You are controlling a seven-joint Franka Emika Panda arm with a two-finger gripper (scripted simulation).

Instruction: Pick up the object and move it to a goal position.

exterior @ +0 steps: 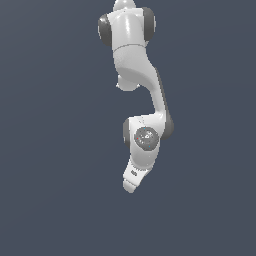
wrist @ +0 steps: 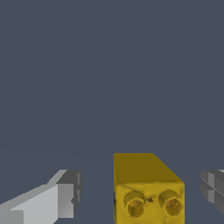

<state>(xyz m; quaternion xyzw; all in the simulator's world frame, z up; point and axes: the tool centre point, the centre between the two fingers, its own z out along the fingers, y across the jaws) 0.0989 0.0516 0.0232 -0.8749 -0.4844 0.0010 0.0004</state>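
The object, a yellow block with two round hollow studs on one face, shows in the wrist view between my two fingers. One finger and the other finger stand apart from the block with a gap on each side. My gripper is open and touches nothing. In the exterior view the white arm reaches down and the hand hides the block and the fingers.
A flat dark grey surface fills both views around the arm. No other objects show.
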